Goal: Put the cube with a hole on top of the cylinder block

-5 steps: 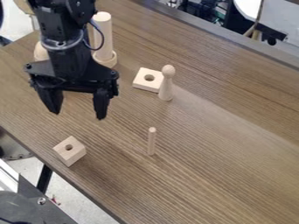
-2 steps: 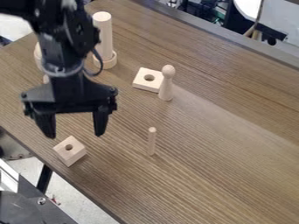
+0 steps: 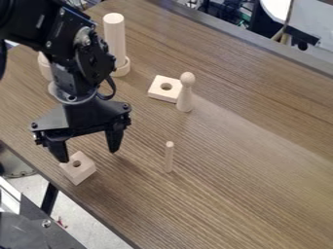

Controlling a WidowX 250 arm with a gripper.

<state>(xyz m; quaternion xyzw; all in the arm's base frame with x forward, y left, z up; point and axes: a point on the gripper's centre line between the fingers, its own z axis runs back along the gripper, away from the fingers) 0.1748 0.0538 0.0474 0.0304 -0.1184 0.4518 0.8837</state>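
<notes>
My gripper (image 3: 89, 156) hangs at the left, its two fingers spread apart with nothing held between them. The wooden cube with a hole (image 3: 79, 174) rests on the table near its left front edge, hole facing up, just below the gripper; one fingertip overlaps its upper left corner in the view. At the upper left, behind the arm, a tall pale cylinder block (image 3: 114, 39) stands upright in a round base. Whether the fingertip touches the cube I cannot tell.
A flat square block with a hole (image 3: 160, 92) lies beside a round-headed peg figure (image 3: 185, 93) near the middle. A thin dowel (image 3: 169, 156) stands right of the cube. Another pale rounded piece (image 3: 44, 64) is partly behind the arm. The table edge (image 3: 84, 200) runs close by the cube.
The gripper has come down from above toward the cube and turned slightly, its fingers still apart. The cube and the other wooden pieces have stayed in place.
</notes>
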